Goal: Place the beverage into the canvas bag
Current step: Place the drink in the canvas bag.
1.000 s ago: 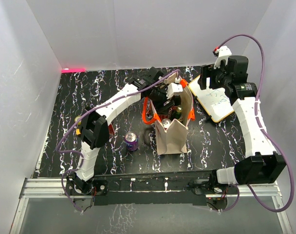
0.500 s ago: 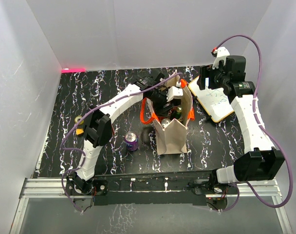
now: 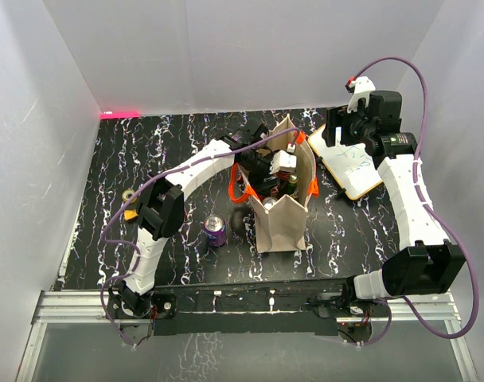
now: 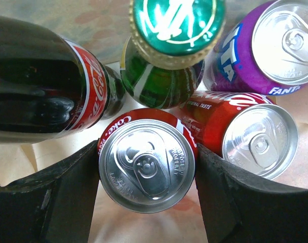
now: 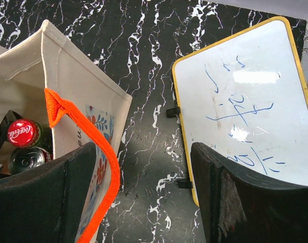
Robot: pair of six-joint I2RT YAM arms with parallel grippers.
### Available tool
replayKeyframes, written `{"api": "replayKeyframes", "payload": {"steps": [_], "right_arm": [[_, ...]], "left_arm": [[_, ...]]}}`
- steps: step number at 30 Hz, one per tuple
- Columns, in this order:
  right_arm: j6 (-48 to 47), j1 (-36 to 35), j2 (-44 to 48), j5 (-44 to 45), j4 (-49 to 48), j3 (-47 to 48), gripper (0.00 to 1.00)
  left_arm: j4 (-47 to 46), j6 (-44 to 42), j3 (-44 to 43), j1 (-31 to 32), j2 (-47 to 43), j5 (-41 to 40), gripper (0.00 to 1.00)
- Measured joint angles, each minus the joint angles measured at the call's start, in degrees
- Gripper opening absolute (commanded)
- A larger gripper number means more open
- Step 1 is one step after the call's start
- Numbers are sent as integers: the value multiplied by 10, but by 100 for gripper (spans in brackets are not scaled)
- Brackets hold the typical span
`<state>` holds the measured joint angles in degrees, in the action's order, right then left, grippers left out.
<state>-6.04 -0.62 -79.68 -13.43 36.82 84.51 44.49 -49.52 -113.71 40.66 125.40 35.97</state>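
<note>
Your left gripper (image 4: pixel 146 149) is down inside the canvas bag (image 3: pixel 280 227). Its fingers (image 4: pixel 42 202) sit flat against both sides of an upright Coca-Cola can (image 4: pixel 146 167), so read it as clamped on that can. The pocket is tight: a second Coca-Cola can (image 4: pixel 255 139) crowds it on one side and a green bottle (image 4: pixel 164 76) stands just behind. A dark Coca-Cola bottle (image 4: pixel 37 86) and a purple Fanta can (image 4: pixel 268 45) are close by. You cannot see whether the held can's base has reached the bag floor; let go high and it may drop, tilt and wedge against its neighbours. Spreading the fingers could shove the second can or push the soft wall out. Coming up, the wrist could catch an orange handle (image 3: pixel 236 189) and drag the bag over, since nothing steadies it. Your right gripper (image 5: pixel 144 152) hangs wide apart and empty over the table (image 5: pixel 144 50), between bag and whiteboard (image 5: pixel 245 101). Another purple can (image 3: pixel 216 231) waits on the table near the bag.
</note>
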Motion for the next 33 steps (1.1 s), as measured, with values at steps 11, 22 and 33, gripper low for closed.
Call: {"api": "replayKeyframes", "payload": {"steps": [11,22,33], "right_arm": [[0,0,0,0,0,0,79],[0,0,0,0,0,0,79],[0,0,0,0,0,0,79]], "left_arm": [[18,-45,-3,-3,0,24,13],[16,-52,-3,-5,23,35,40],[14,-51,-5,-5,24,35,74]]}}
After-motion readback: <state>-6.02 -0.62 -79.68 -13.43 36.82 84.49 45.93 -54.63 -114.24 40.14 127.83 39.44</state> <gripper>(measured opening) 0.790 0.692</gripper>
